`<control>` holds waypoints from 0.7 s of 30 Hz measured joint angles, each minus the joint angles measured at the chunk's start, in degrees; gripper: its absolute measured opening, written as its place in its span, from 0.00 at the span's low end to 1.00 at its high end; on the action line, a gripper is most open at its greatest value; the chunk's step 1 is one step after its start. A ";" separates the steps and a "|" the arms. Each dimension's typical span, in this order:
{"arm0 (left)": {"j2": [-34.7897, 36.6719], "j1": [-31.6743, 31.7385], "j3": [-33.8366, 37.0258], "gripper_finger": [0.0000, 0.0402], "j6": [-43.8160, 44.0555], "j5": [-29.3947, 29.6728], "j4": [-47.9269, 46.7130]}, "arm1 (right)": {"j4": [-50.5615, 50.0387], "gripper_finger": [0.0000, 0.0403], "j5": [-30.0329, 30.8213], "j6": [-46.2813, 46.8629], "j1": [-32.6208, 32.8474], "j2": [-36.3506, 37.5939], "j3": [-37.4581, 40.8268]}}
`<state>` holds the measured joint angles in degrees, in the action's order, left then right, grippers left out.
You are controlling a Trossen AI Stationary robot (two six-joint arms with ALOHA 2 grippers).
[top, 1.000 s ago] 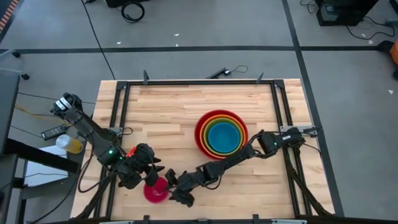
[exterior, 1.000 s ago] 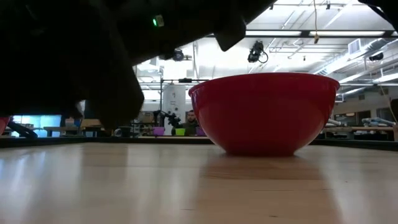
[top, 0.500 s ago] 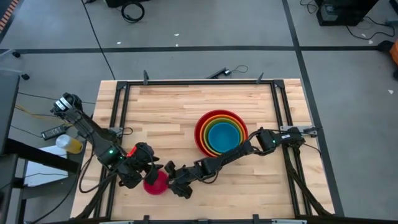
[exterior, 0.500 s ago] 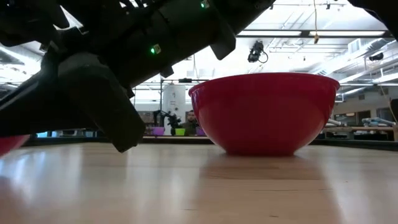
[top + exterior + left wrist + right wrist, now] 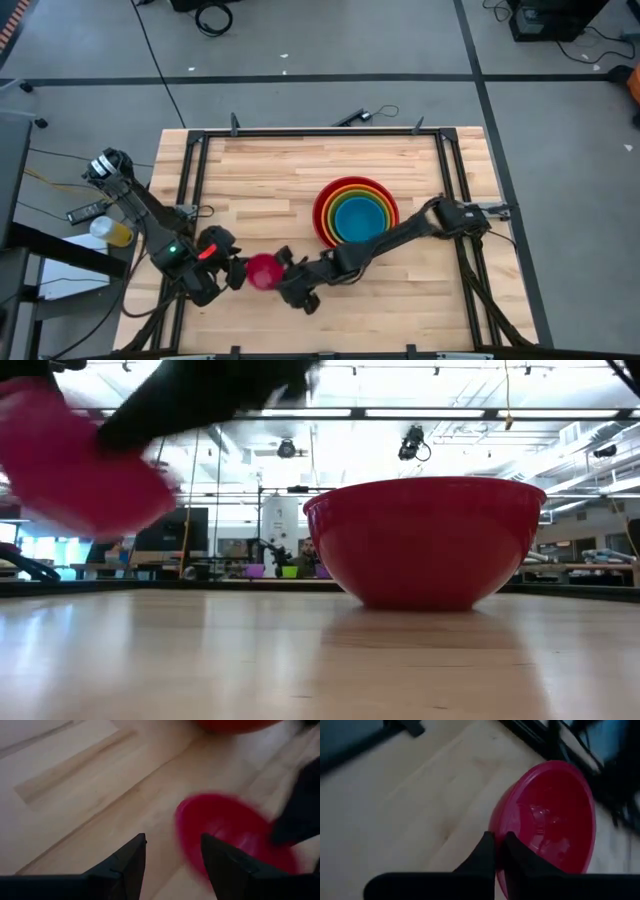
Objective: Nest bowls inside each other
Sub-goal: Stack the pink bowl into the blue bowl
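The small magenta pink bowl (image 5: pixel 263 271) hangs above the table's near left part, blurred in the low view (image 5: pixel 80 465). My right gripper (image 5: pixel 279 268) is shut on it from its right side (image 5: pixel 499 851). My left gripper (image 5: pixel 238 272) stands open just left of the bowl (image 5: pixel 172 852); I cannot tell whether it touches it. Right of centre the red bowl (image 5: pixel 322 215) stands on its base on the table. The orange (image 5: pixel 333 196), lime green (image 5: pixel 342 203) and blue (image 5: pixel 360 222) bowls sit nested inside it. My right gripper pinches the pink bowl's rim (image 5: pixel 496 834) on the side toward the table's right. One finger (image 5: pixel 519 856) is inside the bowl and the other (image 5: pixel 484 853) outside against the wall. The fingers slant down from the right. The bowl is tilted and lifted clear of the table.
Black frame rails (image 5: pixel 190 190) run along the table's left, far and right sides. Bare wood (image 5: pixel 260 185) lies on the far left part of the table. The room beyond shows in the low view behind the red bowl (image 5: pixel 430 540).
My right gripper has shut on the pink bowl's rim and risen with it, going toward the table's far edge. The bowl, which stood on the table near the front edge, is now lifted clear and tilted. My left gripper has turned a little and stays open.
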<state>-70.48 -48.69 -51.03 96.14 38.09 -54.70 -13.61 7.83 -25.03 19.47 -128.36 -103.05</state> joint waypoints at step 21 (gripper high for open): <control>-0.02 3.09 0.00 0.48 -0.81 7.77 -2.36 | -43.37 0.04 12.18 52.58 -8.34 29.08 20.00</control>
<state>-70.50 -45.60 -51.03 95.33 45.87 -57.06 -56.98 20.01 27.55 11.14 -99.28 -83.05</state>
